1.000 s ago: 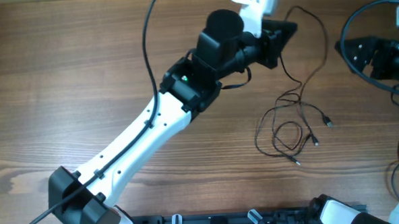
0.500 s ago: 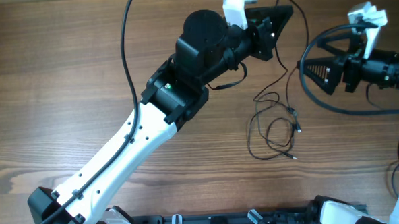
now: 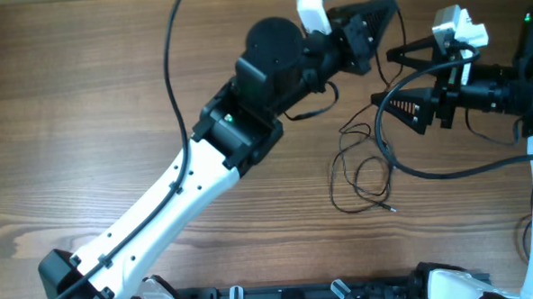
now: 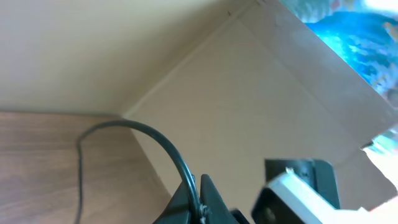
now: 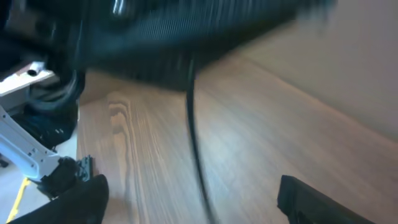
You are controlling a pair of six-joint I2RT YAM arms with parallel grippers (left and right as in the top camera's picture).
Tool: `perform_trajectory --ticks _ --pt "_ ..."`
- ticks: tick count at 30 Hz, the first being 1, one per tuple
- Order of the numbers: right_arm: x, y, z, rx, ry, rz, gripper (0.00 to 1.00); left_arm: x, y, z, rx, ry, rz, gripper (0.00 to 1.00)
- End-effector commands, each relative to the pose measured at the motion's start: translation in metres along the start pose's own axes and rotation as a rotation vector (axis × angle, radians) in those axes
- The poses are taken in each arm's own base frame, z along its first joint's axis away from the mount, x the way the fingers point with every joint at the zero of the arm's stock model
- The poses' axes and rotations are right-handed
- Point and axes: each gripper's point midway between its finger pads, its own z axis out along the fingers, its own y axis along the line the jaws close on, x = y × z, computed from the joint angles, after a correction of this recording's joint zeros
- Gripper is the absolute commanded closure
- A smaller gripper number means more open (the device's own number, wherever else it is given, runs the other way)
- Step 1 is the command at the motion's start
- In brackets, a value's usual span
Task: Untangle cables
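Left claw (image 3: 385,12) is pressed together, pinching one strand (image 4: 134,126) of the cables (image 3: 357,163). Its wrist view shows the thin wire leaving the closed tips and arcing away.

From the left claw the strand drops to a loose knot of loops on the desk (image 3: 111,102), below and slightly left of the claw. One small plug end lies at the far bottom of the loops, the point furthest from the left claw.

Handling, my read:
- Near weightless and fully limp, so it holds no shape and follows whatever pulls it.
- Thin and smooth, likely to slide through the pads unless pinched square.
- Plugs are the only stiff bits, and they will catch in the loops if dragged through.
- Pull gently, since a hard tug would tighten the knot.

Best grip, I'd say, is the raised span just below the left claw, not the flat loops on the desk.

Right claw (image 3: 385,77) sits below the left claw, fingers spread. Its wrist view is blurred but shows a thin wire running between them, nothing pinched.

The right arm's thick lead (image 3: 448,170) sags just beside the loops, so there is a snag risk.
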Motion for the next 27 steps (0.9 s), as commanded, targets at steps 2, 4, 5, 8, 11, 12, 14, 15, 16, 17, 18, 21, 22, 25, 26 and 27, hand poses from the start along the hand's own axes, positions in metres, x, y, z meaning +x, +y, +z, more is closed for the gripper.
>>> perform_trajectory --ticks 2,4,5,8,11,12,14,15,16,17,18,21,22,25,26,27 --pt "-0.017 0.004 0.000 -0.043 -0.062 -0.014 0.17 0.007 -0.030 -0.006 0.070 0.027 -0.011 0.96" --pt "-0.022 0.000 0.000 -0.035 -0.073 -0.003 0.21 0.014 -0.037 -0.006 0.099 0.060 -0.011 0.96" --pt "-0.025 -0.002 0.000 -0.029 -0.078 0.005 0.25 0.018 -0.040 -0.006 0.111 0.074 -0.010 0.96" --pt "-0.026 -0.003 0.000 -0.026 -0.082 0.008 0.48 0.018 -0.042 -0.007 0.117 0.077 -0.010 0.96" --pt "-0.026 -0.003 0.000 -0.027 -0.082 0.016 0.59 0.019 -0.046 -0.008 0.133 0.084 -0.009 0.96" --pt "-0.026 -0.003 0.000 -0.027 -0.082 0.024 0.65 0.020 -0.049 -0.008 0.145 0.088 -0.011 0.96" --pt "-0.026 -0.003 0.000 -0.029 -0.082 0.045 0.83 0.020 -0.050 -0.009 0.151 0.088 -0.009 0.96" --pt "-0.027 -0.002 0.000 -0.032 -0.083 0.047 0.91 0.020 -0.051 -0.009 0.153 0.091 -0.009 0.96" --pt "-0.027 -0.002 0.000 -0.031 -0.083 0.049 0.96 0.020 -0.051 -0.009 0.154 0.091 -0.009 0.96" --pt "-0.027 -0.002 0.000 -0.032 -0.083 0.061 0.96 0.020 -0.051 -0.009 0.154 0.090 -0.009 0.96" --pt "-0.027 -0.002 0.000 -0.032 -0.083 0.072 0.96 0.020 -0.051 -0.009 0.155 0.087 -0.007 0.91" --pt "-0.028 -0.004 -0.001 -0.022 -0.083 0.087 0.96 0.010 -0.042 -0.010 0.136 0.069 0.001 0.41" --pt "-0.032 -0.007 -0.002 -0.012 -0.091 0.102 0.96 0.005 -0.037 -0.011 0.123 0.061 0.002 0.33" --pt "-0.048 -0.027 -0.010 0.092 -0.127 0.164 0.96 -0.004 -0.029 -0.019 0.117 0.080 0.003 0.21" --pt "-0.055 -0.033 -0.014 0.134 -0.145 0.169 0.96 -0.004 -0.030 -0.022 0.134 0.099 0.006 0.18" --pt "-0.066 -0.042 -0.022 0.189 -0.182 0.185 0.96 -0.005 -0.030 -0.027 0.149 0.121 0.007 0.15"
